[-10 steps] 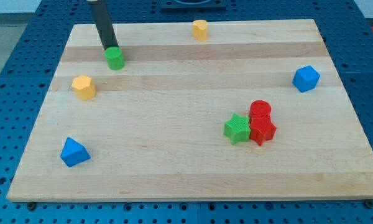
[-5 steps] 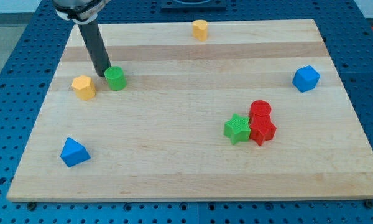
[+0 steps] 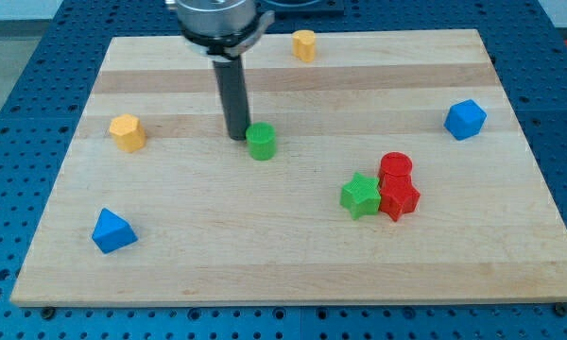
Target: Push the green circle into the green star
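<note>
The green circle (image 3: 261,142) sits near the middle of the wooden board (image 3: 293,264). My tip (image 3: 237,136) touches its upper left side; the dark rod rises toward the view's top. The green star (image 3: 360,196) lies to the lower right of the circle, well apart from it. The star touches a red star (image 3: 399,199), and a red circle (image 3: 395,167) sits just above that.
A yellow block (image 3: 127,132) lies at the left and another yellow block (image 3: 304,44) at the top edge. A blue block (image 3: 465,119) is at the right. A blue triangle (image 3: 111,231) is at the lower left.
My tip has pushed the green circle from the upper left of the board down and to the right, toward the middle. The other blocks have not moved.
</note>
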